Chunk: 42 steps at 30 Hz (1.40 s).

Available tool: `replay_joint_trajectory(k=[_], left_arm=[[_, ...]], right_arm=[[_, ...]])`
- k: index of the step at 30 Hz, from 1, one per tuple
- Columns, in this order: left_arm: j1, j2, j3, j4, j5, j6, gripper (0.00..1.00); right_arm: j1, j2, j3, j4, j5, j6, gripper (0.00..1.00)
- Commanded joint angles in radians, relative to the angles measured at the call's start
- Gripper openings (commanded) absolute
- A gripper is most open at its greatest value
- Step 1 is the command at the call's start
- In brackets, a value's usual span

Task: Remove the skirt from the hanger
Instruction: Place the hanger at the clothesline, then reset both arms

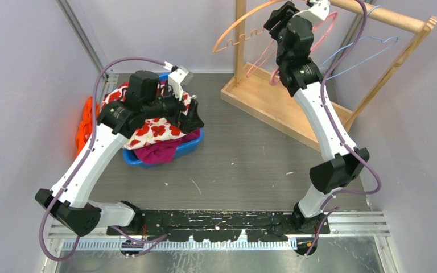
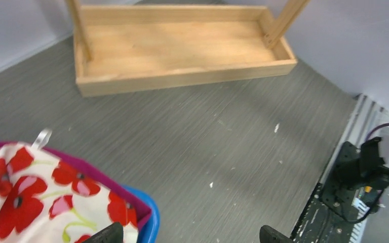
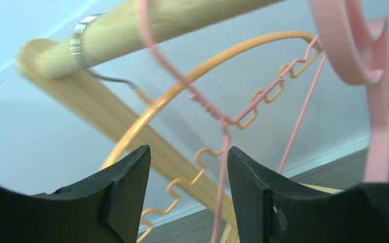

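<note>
The floral skirt (image 1: 153, 129), white with red flowers, lies bunched in a blue basket (image 1: 190, 147) on a magenta garment (image 1: 156, 152). My left gripper (image 1: 190, 116) hangs over the basket's right edge, open and empty. In the left wrist view (image 2: 192, 235) the skirt (image 2: 25, 202) is at the lower left, with a small pale loop (image 2: 41, 137) at its edge. My right gripper (image 1: 281, 14) is raised at the rack, open. In the right wrist view (image 3: 187, 167) a pink wire hanger (image 3: 218, 116) passes between the jaws, close to the right finger. The orange hanger (image 3: 182, 86) hangs behind.
A wooden rack, with base (image 1: 273, 102) and rod (image 1: 387, 16), stands at the back right. It carries orange (image 1: 233, 31), pink (image 1: 324, 40) and blue (image 1: 364, 48) bare hangers. An orange cloth (image 1: 84, 125) lies by the left wall. The rack base also shows in the left wrist view (image 2: 182, 50).
</note>
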<state>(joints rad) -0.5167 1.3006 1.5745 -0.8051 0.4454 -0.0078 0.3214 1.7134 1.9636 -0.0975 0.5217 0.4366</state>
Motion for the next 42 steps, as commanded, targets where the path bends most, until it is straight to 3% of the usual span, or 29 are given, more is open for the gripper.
replay_joint_trajectory(k=[1,11,18,28,33,35,38,42], left_arm=[[0.004,-0.082,-0.073,0.087,-0.146,-0.058,0.99],[0.005,-0.124,-0.174,0.109,-0.301,-0.117,0.99],[0.006,-0.092,-0.164,0.116,-0.373,-0.184,0.99],[0.009,-0.039,-0.138,0.113,-0.506,-0.199,0.99],[0.02,0.007,-0.135,0.134,-0.529,-0.179,1.0],[0.035,0.019,-0.138,0.147,-0.505,-0.141,0.99],[0.099,0.032,-0.147,0.158,-0.355,-0.02,1.0],[0.279,0.045,-0.162,0.191,-0.134,-0.028,0.99]], right_arm=[[0.06,-0.126,-0.036,0.061,0.042,-0.106,0.65],[0.153,-0.261,-0.189,0.05,0.13,-0.167,0.67],[0.241,-0.291,-0.174,-0.048,0.125,-0.242,0.68],[0.425,-0.133,-0.06,-0.465,-0.086,-0.334,0.72],[0.435,-0.023,-0.023,-0.656,-0.187,-0.385,0.76],[0.434,0.024,0.004,-0.717,-0.174,-0.427,0.79],[0.428,0.062,-0.003,-0.736,-0.164,-0.455,0.85],[0.386,0.087,-0.023,-0.72,-0.186,-0.435,0.88]])
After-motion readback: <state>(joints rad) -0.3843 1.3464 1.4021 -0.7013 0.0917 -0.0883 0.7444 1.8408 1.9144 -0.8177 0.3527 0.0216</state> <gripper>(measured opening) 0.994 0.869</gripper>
